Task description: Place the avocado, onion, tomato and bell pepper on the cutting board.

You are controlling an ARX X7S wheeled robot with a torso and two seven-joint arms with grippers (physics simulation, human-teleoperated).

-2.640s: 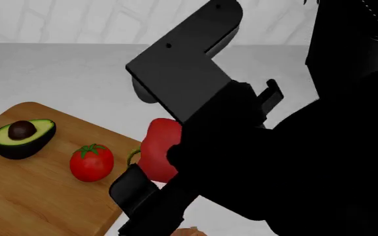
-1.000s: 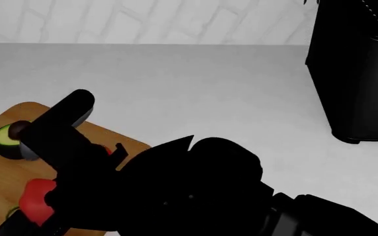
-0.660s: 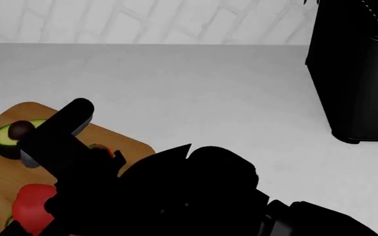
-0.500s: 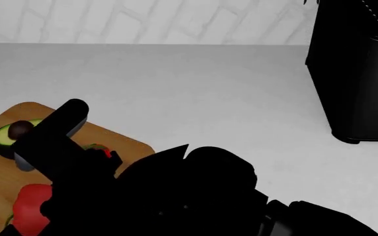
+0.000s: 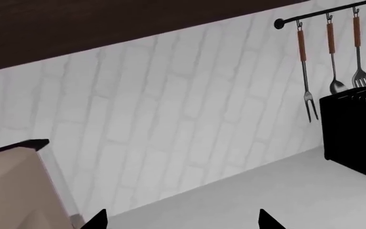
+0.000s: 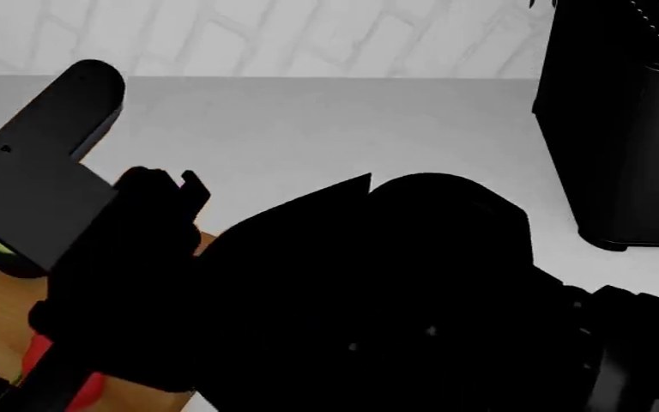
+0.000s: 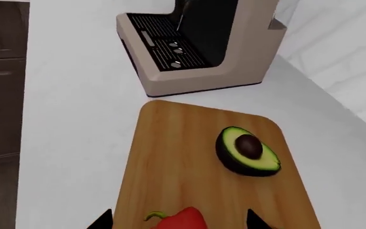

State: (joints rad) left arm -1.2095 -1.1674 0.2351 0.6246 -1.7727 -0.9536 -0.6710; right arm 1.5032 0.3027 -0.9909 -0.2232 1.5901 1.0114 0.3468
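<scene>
Bell pepper (image 7: 181, 218) lies on the cutting board (image 7: 170, 157) between your right gripper's (image 7: 179, 220) spread fingertips, stem toward nine o'clock. Avocado (image 7: 247, 150) rests at one o'clock, pit up, long axis diagonal. A coffee machine (image 7: 196, 43) stands beyond. Your left gripper's (image 5: 179, 220) tips sit apart, empty.

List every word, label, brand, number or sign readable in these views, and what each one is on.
None: no readable text in any view.
The coffee machine has round buttons with no legible marks.
The cutting board, avocado and bell pepper are unlabelled.
The utensils on the wall rail and the black appliance carry no writing.
</scene>
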